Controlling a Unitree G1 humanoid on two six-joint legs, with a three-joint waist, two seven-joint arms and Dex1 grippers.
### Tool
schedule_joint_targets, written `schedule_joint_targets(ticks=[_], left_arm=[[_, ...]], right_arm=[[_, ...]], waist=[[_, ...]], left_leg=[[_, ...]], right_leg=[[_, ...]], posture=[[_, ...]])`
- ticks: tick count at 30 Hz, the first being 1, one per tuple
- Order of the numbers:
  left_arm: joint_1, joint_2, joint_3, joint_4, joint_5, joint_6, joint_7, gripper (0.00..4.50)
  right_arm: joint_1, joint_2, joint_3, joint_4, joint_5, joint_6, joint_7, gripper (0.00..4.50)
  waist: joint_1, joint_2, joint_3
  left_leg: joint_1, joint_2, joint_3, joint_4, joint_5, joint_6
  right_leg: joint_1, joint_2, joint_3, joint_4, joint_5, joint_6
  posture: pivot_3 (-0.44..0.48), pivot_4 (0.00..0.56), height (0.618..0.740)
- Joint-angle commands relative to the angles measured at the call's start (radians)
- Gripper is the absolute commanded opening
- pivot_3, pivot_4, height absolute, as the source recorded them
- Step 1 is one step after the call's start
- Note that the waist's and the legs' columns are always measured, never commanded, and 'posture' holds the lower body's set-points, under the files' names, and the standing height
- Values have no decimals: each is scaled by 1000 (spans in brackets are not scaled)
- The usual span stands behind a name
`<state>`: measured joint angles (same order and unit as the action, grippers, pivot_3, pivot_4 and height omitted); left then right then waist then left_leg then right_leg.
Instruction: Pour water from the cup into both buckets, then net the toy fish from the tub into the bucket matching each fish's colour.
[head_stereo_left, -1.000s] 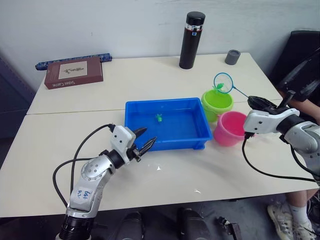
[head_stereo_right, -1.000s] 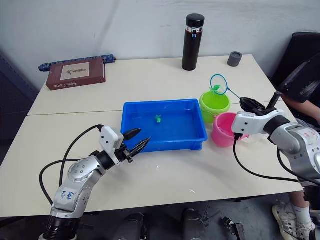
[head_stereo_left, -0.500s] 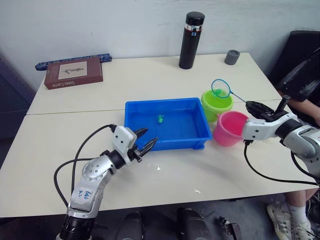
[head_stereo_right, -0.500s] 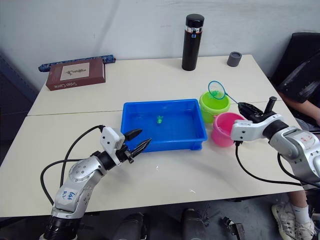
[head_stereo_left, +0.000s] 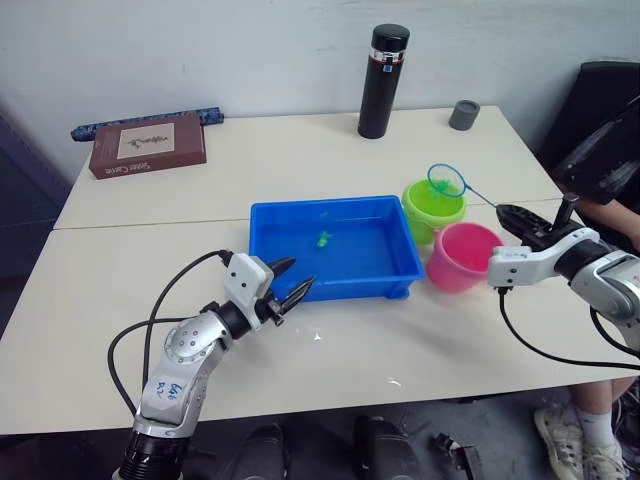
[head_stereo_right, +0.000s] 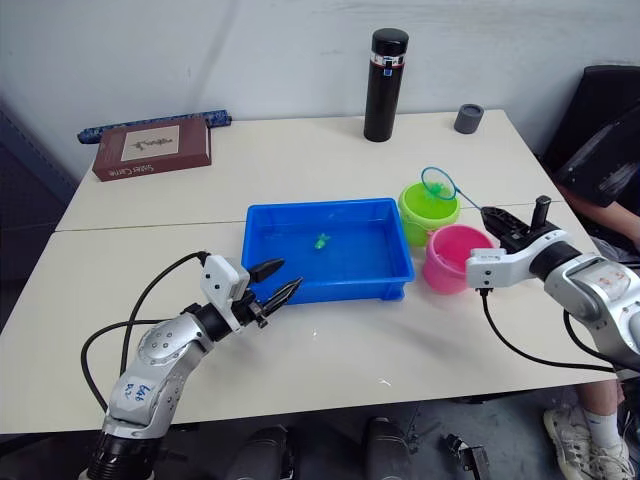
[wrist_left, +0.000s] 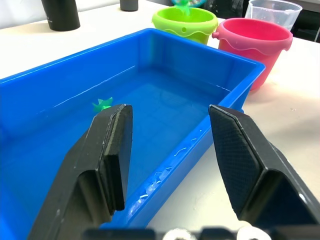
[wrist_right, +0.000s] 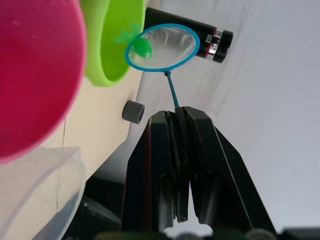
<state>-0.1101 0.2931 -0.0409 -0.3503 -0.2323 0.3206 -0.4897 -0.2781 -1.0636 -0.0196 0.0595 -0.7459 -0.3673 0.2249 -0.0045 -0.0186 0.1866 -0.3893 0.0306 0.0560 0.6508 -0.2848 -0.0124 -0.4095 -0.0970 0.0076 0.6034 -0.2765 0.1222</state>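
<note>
Clamping the thin blue-rimmed net's (wrist_right: 162, 46) light, whippy handle, the right pincer (wrist_right: 176, 117) holds a tiny green fish (wrist_right: 141, 48) over the lime-green bucket (head_stereo_left: 434, 204); left pincer (wrist_left: 170, 150) gapes half open.

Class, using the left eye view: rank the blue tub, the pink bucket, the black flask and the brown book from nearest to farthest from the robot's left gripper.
1. Blue tub, just beyond the left gripper.
2. Pink bucket, to the right.
3 and 4. Brown book, back left, and black flask, back right: too close to call.
</note>
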Motion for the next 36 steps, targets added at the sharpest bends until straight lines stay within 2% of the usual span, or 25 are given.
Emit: schedule_joint_targets(ticks=[1,27,36], left_arm=[[-2,2,-2,-46,-9,-13,2,2675],[-16,3,-1,-37,-9,-12,2,2675],[-12,-1,-6,-36,-6,-17,3,2675]], right_arm=[[-6,-16,-32,-39,5,8,-8,0],[-44,11,-32,-66,51,55,21,0],[-15,12,-19,-50,44,52,25,0]], waist=[[-2,0,0],[-1,0,0],[-2,0,0]], left_leg=[[0,0,0,0,0,0],[1,0,0,1,0,0],[1,0,0,2,0,0]], right_leg=[[0,0,0,0,0,0],[0,0,0,2,0,0],[1,0,1,3,0,0]], posture=[[0,150,740],[0,150,740],[0,150,740]])
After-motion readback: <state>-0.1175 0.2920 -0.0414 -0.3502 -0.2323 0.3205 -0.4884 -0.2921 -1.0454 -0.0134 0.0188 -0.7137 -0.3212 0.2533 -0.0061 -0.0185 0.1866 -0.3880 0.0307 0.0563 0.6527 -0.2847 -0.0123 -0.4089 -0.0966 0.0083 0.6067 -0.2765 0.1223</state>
